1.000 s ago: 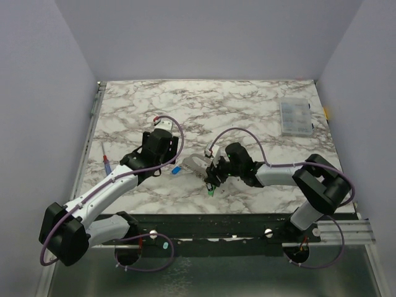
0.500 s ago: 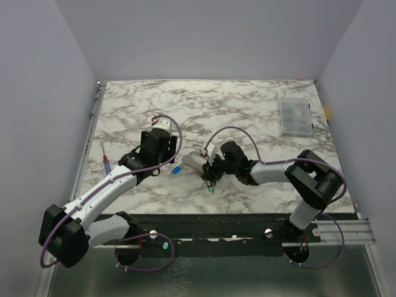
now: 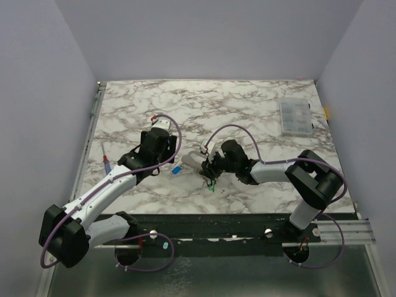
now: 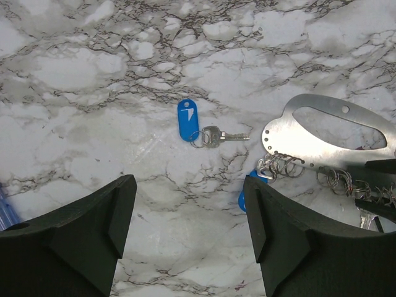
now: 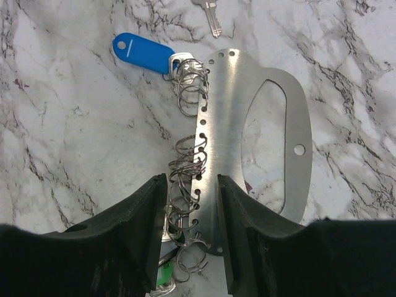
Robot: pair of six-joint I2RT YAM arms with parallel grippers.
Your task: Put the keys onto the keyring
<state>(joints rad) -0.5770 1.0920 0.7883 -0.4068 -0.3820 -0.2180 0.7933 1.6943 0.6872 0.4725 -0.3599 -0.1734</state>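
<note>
Top external view: over the marble table (image 3: 247, 105) the left gripper (image 4: 187, 185) hangs wide open. The right gripper (image 5: 192, 182) narrowly straddles the ringed edge of the flat-lying keyring (image 5: 226, 124); I cannot tell whether it pinches. A blue key (image 4: 189, 119) lies near it, below the left gripper.

top: fixed, high over the near edge, sees the whole table (image 3: 247, 105) | left wrist: low, facing down; keyring (image 4: 334, 156) at its right edge | right wrist: even nearer, straight over that same keyring
</note>
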